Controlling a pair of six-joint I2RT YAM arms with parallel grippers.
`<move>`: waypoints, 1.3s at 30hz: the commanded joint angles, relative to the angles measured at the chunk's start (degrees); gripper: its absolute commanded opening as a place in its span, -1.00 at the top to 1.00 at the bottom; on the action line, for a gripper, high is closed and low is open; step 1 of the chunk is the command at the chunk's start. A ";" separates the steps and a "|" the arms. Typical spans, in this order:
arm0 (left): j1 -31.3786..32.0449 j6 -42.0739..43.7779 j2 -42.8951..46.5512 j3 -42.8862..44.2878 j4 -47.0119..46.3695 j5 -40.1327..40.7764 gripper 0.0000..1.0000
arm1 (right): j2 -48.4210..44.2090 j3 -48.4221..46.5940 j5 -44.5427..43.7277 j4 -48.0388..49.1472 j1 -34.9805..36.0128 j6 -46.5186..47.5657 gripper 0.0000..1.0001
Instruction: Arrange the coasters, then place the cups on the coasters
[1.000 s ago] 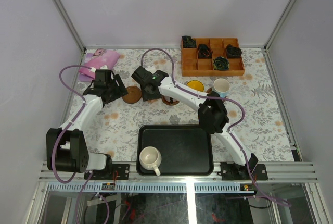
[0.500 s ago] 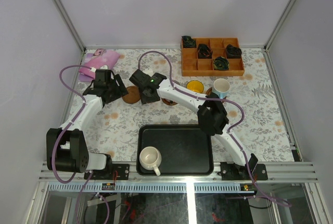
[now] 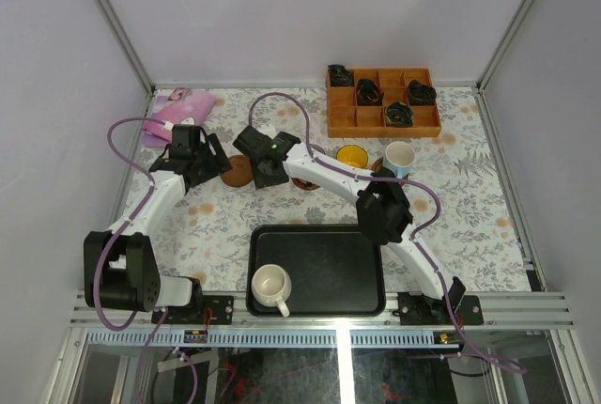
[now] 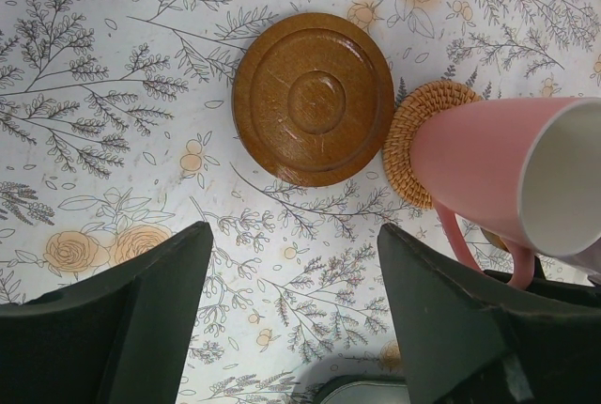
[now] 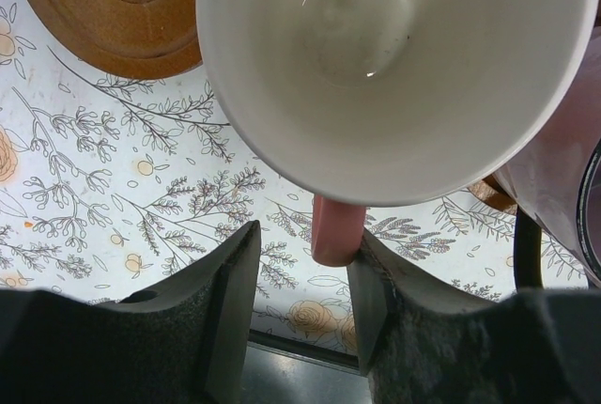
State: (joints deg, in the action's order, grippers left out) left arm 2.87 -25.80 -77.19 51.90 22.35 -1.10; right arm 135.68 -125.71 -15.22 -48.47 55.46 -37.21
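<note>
A pink cup (image 4: 488, 178), white inside, stands on a woven coaster (image 4: 418, 132) beside a dark wood coaster (image 4: 313, 99). My right gripper (image 5: 307, 235) is open around its pink handle (image 5: 335, 230), which touches the right finger and leaves a gap to the left one. From above, the right gripper (image 3: 261, 167) hides that cup. A mauve cup (image 5: 563, 141) shows at the right edge. My left gripper (image 4: 293, 235) is open and empty, just short of the wood coaster (image 3: 238, 171). A yellow cup (image 3: 352, 155) and a white cup (image 3: 400, 156) stand mid-table. A cream cup (image 3: 272, 284) sits on the tray.
The black tray (image 3: 329, 263) lies at the near edge between the arm bases. An orange compartment box (image 3: 383, 101) stands at the back right, and a pink cloth (image 3: 177, 108) lies at the back left. Another brown coaster (image 3: 305, 182) peeks from under the right arm.
My right gripper shifted slightly toward the tray. The left arm has not visibly moved.
</note>
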 commanded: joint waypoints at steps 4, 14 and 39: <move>-0.41 0.99 2.43 1.11 -0.21 -1.37 -0.52 | -6.04 1.87 1.32 0.26 0.63 1.75 -0.21; -0.31 -1.00 10.04 0.82 2.89 -3.57 -0.88 | -17.34 6.24 -1.67 -1.63 1.82 12.51 -0.69; 38.31 -31.70 30.72 -0.46 31.15 5.95 -1.00 | -32.71 21.21 -11.51 16.36 -23.38 18.65 -0.98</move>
State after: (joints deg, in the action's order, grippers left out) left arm 36.84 -50.04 -46.00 49.91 44.99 4.16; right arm 108.86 -107.28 -21.58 -37.71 31.42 -21.10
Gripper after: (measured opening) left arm 0.997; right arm 0.993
